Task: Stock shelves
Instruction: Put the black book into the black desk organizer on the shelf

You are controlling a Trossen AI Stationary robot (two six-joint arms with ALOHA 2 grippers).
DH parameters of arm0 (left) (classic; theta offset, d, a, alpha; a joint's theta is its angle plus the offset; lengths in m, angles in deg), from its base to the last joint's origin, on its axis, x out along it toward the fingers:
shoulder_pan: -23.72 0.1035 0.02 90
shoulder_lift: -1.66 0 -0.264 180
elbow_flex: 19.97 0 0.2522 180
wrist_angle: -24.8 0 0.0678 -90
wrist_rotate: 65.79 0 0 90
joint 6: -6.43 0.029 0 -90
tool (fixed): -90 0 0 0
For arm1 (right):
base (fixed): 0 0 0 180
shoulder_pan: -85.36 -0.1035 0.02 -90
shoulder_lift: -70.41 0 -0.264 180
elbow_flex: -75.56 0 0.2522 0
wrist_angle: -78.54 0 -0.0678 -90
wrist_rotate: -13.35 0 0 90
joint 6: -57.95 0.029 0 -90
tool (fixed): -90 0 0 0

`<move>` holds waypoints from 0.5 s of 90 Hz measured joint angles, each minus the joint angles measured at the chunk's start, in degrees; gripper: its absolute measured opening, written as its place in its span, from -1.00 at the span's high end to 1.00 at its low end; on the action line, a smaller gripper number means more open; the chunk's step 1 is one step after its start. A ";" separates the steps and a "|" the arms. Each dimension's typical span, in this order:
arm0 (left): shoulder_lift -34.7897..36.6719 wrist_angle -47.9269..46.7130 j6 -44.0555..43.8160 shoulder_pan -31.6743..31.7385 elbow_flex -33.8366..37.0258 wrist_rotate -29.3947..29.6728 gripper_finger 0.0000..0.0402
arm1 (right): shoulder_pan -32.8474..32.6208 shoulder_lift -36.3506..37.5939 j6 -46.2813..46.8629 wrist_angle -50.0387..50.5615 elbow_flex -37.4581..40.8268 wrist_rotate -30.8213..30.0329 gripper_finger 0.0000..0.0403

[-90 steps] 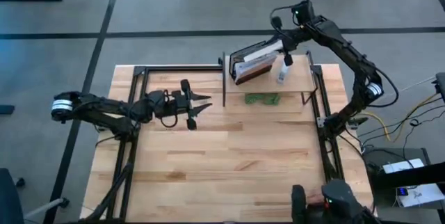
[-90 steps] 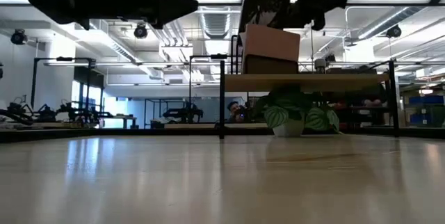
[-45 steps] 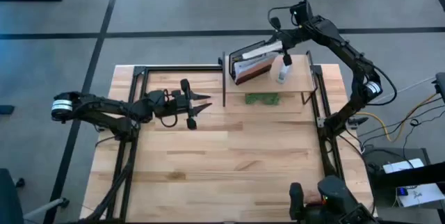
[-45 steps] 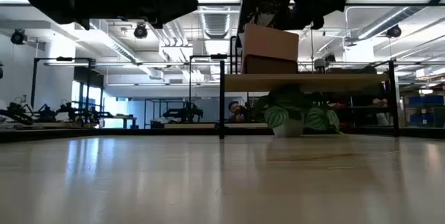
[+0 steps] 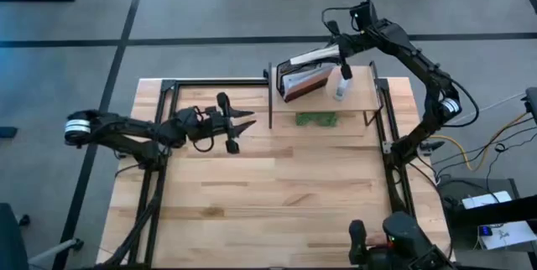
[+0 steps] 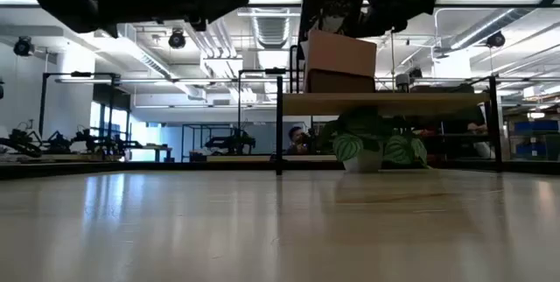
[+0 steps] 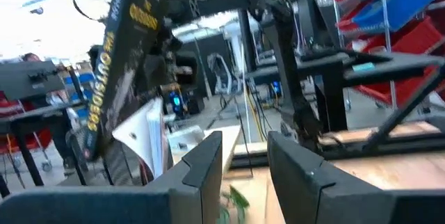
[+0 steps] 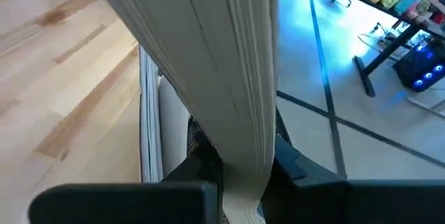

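Over shelves, right gripper grips half-hidden book.

A light wood bench seen from above. At about one o'clock stands a small wooden shelf carrying books and a white bottle; a green plant sits beneath it.

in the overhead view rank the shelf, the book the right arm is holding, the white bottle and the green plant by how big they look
1. shelf
2. book, held by the right gripper
3. plant, though partly hidden under the shelf
4. bottle
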 joint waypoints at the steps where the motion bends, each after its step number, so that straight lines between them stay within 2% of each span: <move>1: -0.26 0.02 -0.27 0.31 -0.34 -0.01 0.51 | -0.01 0.00 0.03 0.00 0.00 -0.01 0.85; 13: -5.22 -2.82 -3.98 4.89 -6.28 -0.54 0.51 | -0.04 0.00 0.19 0.03 0.00 -0.09 0.85; 23: -9.60 -8.61 -3.33 7.88 -12.75 -0.87 0.47 | -0.03 0.00 0.58 0.05 0.00 -0.09 0.85; 45: -13.48 -17.10 5.04 10.44 -25.97 -0.94 0.13 | -0.04 -0.02 1.04 0.08 0.02 -0.16 0.85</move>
